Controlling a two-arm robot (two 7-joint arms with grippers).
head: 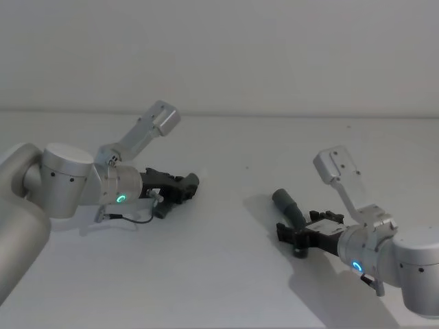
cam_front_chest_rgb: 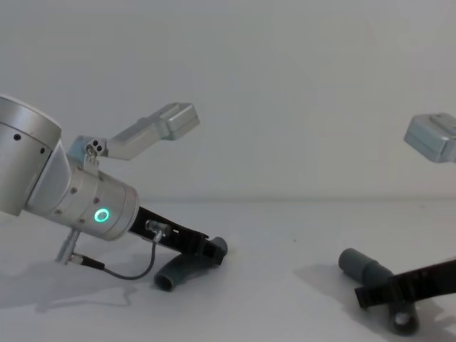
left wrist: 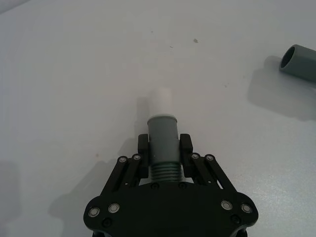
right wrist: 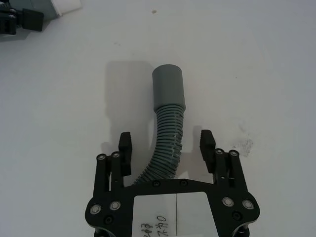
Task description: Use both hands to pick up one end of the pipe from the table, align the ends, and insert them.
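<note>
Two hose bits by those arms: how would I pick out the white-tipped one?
Start at the white table and find the robot's left end effector. The hose piece pinched there is the one: a whitish spigot sticks out of its grey cuff, while the other piece ends in a plain grey cuff.

Lab-like robot test station: plain white table (head: 226, 288), blank white wall (head: 219, 55) behind, silver left arm (head: 68, 181), right arm (head: 411, 264).

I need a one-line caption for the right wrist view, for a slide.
Open right pincer straddles the ribbed hose piece lying on the white table.
</note>
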